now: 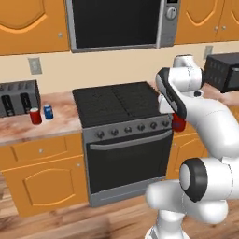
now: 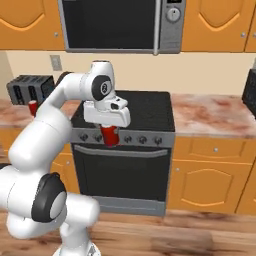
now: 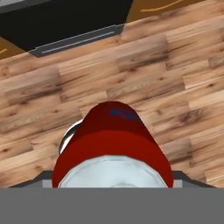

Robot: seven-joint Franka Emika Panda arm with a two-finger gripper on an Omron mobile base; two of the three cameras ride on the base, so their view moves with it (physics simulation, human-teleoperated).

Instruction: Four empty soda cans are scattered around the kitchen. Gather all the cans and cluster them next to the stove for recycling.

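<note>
Currently hand (image 2: 111,136) gripped a red can (image 2: 110,135) over the floor. Should've kept it upright, carried to table (image 1: 65,122) left of stove (image 1: 116,100).

Bright, even rendered light; soft shadows, slight blur throughout.

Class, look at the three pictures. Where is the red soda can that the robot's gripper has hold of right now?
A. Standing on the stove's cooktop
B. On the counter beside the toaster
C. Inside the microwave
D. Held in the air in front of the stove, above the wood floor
D: the gripper holds the red can before the stove, with wood floor under it in the hand view.
</note>
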